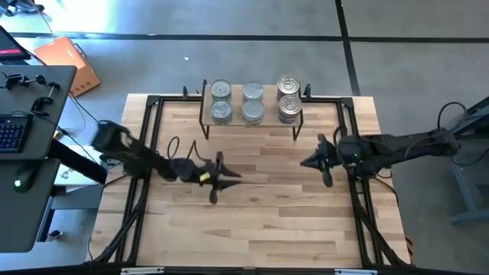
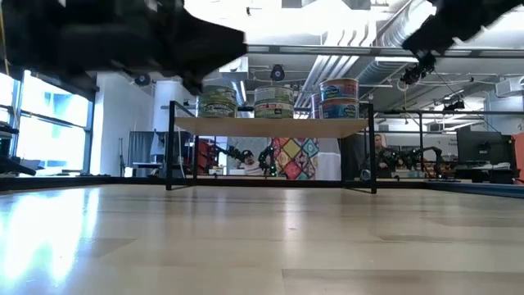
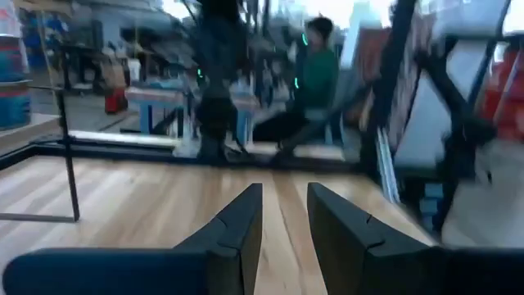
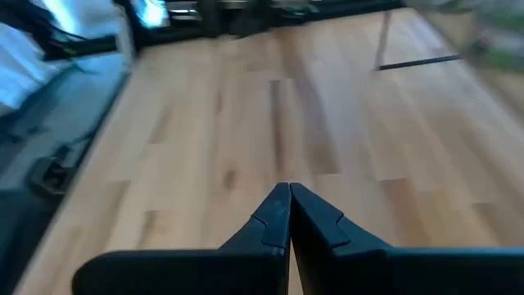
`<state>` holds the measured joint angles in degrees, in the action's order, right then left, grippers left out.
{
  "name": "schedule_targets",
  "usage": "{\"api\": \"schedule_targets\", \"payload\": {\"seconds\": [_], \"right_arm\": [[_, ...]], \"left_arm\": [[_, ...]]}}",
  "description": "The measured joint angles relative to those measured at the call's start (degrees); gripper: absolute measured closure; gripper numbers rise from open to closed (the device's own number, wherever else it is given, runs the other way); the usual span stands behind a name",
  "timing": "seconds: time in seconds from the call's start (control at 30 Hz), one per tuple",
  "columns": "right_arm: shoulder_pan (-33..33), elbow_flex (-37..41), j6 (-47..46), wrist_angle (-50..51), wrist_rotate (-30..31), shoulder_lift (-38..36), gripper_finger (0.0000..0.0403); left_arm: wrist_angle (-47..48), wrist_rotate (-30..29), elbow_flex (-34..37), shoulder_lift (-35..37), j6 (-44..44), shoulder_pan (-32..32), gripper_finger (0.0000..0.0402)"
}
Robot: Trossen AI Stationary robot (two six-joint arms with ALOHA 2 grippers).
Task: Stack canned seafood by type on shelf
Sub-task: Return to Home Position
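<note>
Currently I am viewing the wooden slat worktop (image 1: 252, 221), which is carrying the shelf (image 1: 237, 103) at its far edge, roughly midway between the two arms. The shelf is standing on thin black legs, and its light-wood board is bearing the cans (image 1: 253, 112) in three columns, each running two deep from front to back.

From the low view, the left column (image 2: 218, 102) is showing green labels. The middle column (image 2: 274, 102) is showing pale labels whose colour I cannot tell. The right column (image 2: 339, 98) is showing blue labels and is standing taller than the other two.

Both arms are hanging over the bare middle of the worktop, in front of the shelf and apart from it. The left gripper (image 1: 233, 176) is pointing toward the centre, and its fingers (image 3: 237, 233) are standing apart with a narrow gap between them, holding nothing. The right gripper (image 1: 306, 162) is facing it from the opposite side, well apart, and its fingers (image 4: 270, 217) are pressing together at the tips, also holding nothing.

Beyond the worktop, the left wrist view is showing a person (image 3: 315, 78) in a green top.
</note>
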<state>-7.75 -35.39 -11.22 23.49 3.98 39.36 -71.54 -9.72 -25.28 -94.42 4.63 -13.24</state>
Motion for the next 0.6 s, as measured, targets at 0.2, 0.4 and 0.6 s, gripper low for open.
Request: {"api": "schedule_targets", "payload": {"seconds": [0.2, 0.4, 0.6], "right_arm": [[-4.9, 11.5, -2.9, -11.4, 0.2, -9.9, 0.0403], [-6.2, 14.8, -2.9, -12.3, 3.5, -16.4, 0.0403], [-6.2, 14.9, -3.3, -12.4, 4.4, -16.5, 0.0403]], "left_arm": [[-5.6, 12.2, 1.3, 0.4, 4.5, 9.2, 0.0312], [5.0, 13.6, 11.2, 24.8, 4.3, 14.6, 0.0312], [29.1, 9.5, 18.7, 53.0, 2.9, 14.0, 0.0312]]}}
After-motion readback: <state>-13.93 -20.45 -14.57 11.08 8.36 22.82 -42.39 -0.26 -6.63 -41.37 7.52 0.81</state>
